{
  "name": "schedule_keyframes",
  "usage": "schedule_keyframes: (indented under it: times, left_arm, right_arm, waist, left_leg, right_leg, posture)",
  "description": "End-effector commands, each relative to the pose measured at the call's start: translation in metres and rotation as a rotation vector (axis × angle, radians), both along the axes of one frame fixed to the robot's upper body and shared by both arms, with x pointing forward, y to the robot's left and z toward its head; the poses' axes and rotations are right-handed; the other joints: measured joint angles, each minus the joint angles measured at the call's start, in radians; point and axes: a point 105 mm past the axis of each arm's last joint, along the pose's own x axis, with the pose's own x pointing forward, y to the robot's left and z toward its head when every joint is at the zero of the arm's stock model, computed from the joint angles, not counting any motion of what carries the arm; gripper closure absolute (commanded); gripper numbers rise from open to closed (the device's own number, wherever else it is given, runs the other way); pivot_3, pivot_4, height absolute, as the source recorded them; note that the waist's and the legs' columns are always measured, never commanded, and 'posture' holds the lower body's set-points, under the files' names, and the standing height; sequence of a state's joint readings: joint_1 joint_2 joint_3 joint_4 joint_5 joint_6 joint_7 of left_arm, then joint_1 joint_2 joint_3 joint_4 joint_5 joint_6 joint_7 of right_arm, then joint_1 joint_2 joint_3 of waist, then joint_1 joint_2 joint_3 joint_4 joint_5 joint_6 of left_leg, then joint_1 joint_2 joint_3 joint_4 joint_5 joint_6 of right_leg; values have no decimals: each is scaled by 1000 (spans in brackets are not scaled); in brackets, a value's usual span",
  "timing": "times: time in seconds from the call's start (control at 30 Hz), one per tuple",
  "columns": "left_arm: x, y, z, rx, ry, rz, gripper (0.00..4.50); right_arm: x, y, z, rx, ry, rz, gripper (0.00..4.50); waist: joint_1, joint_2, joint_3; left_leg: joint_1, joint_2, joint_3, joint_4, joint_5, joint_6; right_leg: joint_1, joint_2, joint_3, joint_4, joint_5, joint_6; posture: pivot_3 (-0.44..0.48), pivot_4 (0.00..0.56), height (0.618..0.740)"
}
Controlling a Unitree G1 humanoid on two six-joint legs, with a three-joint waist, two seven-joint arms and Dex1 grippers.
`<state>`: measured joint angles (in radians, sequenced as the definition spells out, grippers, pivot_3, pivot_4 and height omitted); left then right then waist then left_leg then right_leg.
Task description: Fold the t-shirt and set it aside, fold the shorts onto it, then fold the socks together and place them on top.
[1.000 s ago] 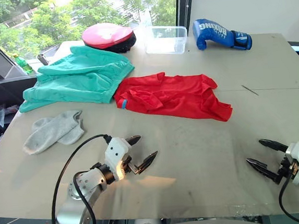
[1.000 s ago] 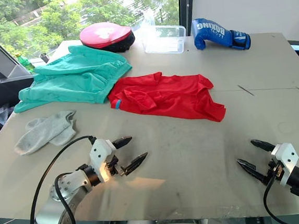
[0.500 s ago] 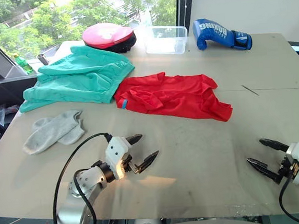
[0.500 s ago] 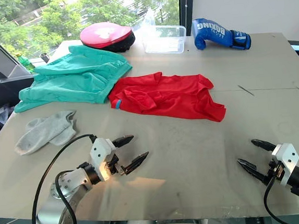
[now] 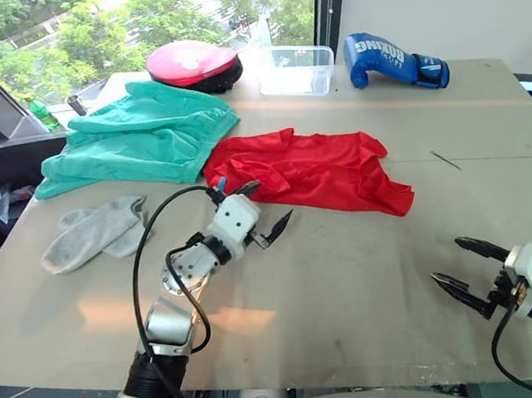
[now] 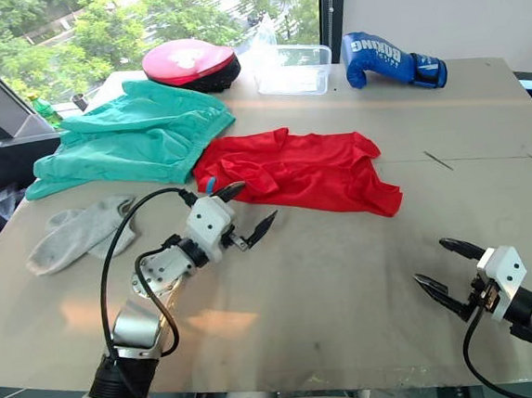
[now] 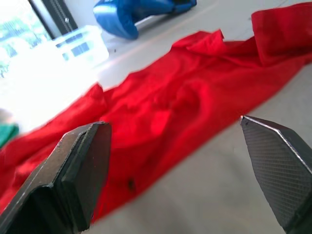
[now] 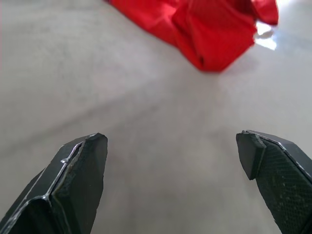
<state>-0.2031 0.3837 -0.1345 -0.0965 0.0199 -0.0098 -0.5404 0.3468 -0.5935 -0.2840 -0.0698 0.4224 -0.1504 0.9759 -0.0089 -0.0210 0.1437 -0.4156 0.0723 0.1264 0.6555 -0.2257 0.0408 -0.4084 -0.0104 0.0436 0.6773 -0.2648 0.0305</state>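
The red t-shirt (image 5: 315, 171) lies crumpled and spread across the middle of the table, its blue neck band toward the left. My left gripper (image 5: 265, 208) is open just in front of the shirt's near left edge, fingers pointing at the cloth (image 7: 161, 122). The teal-green shorts (image 5: 140, 140) lie bunched at the back left, touching the shirt. Two grey socks (image 5: 97, 232) rest side by side at the left. My right gripper (image 5: 458, 264) stands open over bare table near the front right, apart from the shirt's corner (image 8: 214, 34).
At the back of the table (image 5: 347, 276) sit a red-pink round pad (image 5: 192, 64), a clear plastic box (image 5: 296, 70) and a blue boxing glove (image 5: 394, 59). A window runs behind the table's far edge.
My left arm has swung forward from the front of the table up to the shirt's near edge, still open. The right gripper has barely shifted.
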Motion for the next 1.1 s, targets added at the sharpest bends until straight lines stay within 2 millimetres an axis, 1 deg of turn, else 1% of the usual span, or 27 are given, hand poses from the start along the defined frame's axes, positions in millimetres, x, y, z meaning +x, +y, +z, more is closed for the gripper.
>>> schedule_keyframes:
  times: [0.03,0.17,0.3,0.4,0.47,0.53,0.6,0.63,0.7,0.77,0.83,0.9,1.0,1.1]
  left_arm:
    - [10,-14,1,22,-38,-9,0]
    - [29,-22,6,40,-67,13,0]
    - [36,-21,7,59,-82,26,0]
    - [41,-16,6,65,-83,59,791]
    - [43,-12,3,79,-84,79,1612]
    - [44,-8,0,103,-86,99,2580]
    - [45,-6,-2,114,-88,113,3354]
    - [45,-5,-3,117,-88,117,3907]
    - [45,-5,-2,118,-94,119,4438]
    - [45,-4,-1,117,-103,124,4489]
    - [43,-3,4,105,-122,122,4489]
    - [39,-4,9,91,-136,102,4489]
    - [31,-4,15,70,-166,66,4489]
    - [27,0,16,51,-162,54,4489]
  right_arm:
    - [2,4,13,12,-42,9,38]
    - [4,11,22,27,-65,32,38]
    - [6,11,28,29,-76,34,38]
    - [7,12,29,26,-80,36,0]
    - [8,11,31,24,-85,36,0]
    - [9,11,32,23,-89,36,0]
    - [10,11,34,22,-92,37,0]
    - [10,11,34,21,-95,38,0]
    - [13,12,38,18,-107,42,0]
    - [16,14,42,16,-116,43,0]
    - [25,18,52,31,-142,41,0]
    - [36,21,61,39,-147,29,0]
    - [56,26,64,-1,-69,11,0]
    - [77,34,74,1,-20,38,0]
  waist:
    - [0,0,0]
    - [-1,0,0]
    - [-4,0,0]
    - [-2,0,0]
    - [-2,0,0]
    - [-2,0,0]
    - [-2,0,0]
    - [-2,0,0]
    - [-2,0,0]
    - [-3,0,0]
    - [-4,0,0]
    - [-6,0,0]
    - [-4,0,0]
    - [-4,0,0]
  left_leg:
    - [0,0,0,0,0,0]
    - [0,0,0,0,0,0]
    - [0,0,0,0,0,0]
    - [0,0,0,-1,0,0]
    - [0,0,0,-1,0,0]
    - [0,0,0,-1,0,0]
    - [0,0,0,-1,0,0]
    - [0,0,0,-1,0,0]
    - [0,0,0,-1,0,0]
    - [0,0,0,-1,0,0]
    - [0,0,0,-1,0,0]
    - [0,0,0,-1,0,0]
    - [0,1,1,-1,0,0]
    - [0,1,1,-1,0,0]
  right_leg:
    - [0,0,0,0,0,0]
    - [0,0,0,0,0,1]
    - [0,1,0,0,0,1]
    - [0,1,0,0,0,1]
    - [0,1,0,0,0,1]
    - [0,0,0,0,0,1]
    - [0,0,0,0,0,1]
    - [0,0,0,0,0,1]
    - [0,0,0,0,0,1]
    - [0,0,0,0,0,1]
    - [0,0,0,1,0,1]
    - [0,0,0,1,0,1]
    - [-1,0,0,1,0,1]
    - [-1,0,0,1,0,1]
  posture:
    - [0,150,735]
    - [0,150,735]
    - [0,150,735]
    - [0,150,735]
    - [0,150,735]
    - [0,150,735]
    - [0,150,735]
    - [0,150,735]
    - [0,150,735]
    - [0,150,735]
    - [0,150,735]
    - [0,150,735]
    - [0,150,735]
    - [0,150,735]
